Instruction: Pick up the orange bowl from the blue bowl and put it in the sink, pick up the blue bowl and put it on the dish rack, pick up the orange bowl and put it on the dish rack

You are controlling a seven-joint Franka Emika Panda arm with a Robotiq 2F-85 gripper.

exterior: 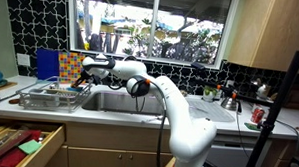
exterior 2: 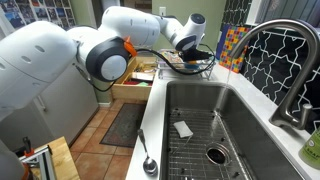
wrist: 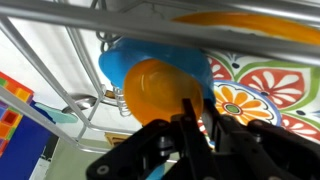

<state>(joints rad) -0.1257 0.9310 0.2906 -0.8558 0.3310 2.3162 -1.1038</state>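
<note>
Orange bowl [wrist: 155, 90], one, against one blue bowl [wrist: 140, 58]; end effector [wrist: 198, 108] opening unclear.

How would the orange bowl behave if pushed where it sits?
Likely stiff and light: the orange bowl looks like smooth plastic. Seemingly resting against the blue bowl at the dish rack, it could rock or slide.

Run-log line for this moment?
arm: over dish rack | orange bowl: overlaps blue bowl, wrist view | gripper: at orange bowl rim, grip unclear
</note>
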